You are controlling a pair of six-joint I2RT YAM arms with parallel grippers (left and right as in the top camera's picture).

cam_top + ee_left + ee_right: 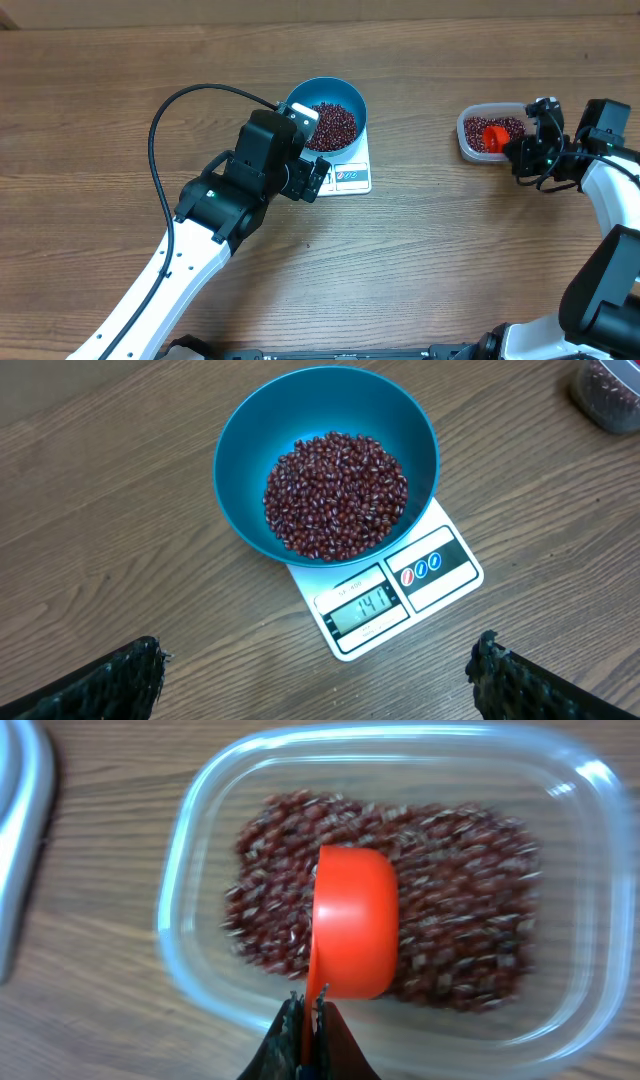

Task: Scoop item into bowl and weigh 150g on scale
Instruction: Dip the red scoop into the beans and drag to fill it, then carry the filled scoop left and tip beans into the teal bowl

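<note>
A blue bowl holding a heap of dark red-brown beans stands on the white scale, whose display reads 141. My left gripper hovers just in front of the scale, open and empty. Far to the right, my right gripper is shut on the handle of an orange scoop. The scoop is tipped on its side over the beans in the clear tub.
The wood-grain table runs all round the scale and tub. The left arm's black cable loops over the table at the left. A grey rounded edge shows at the left of the right wrist view.
</note>
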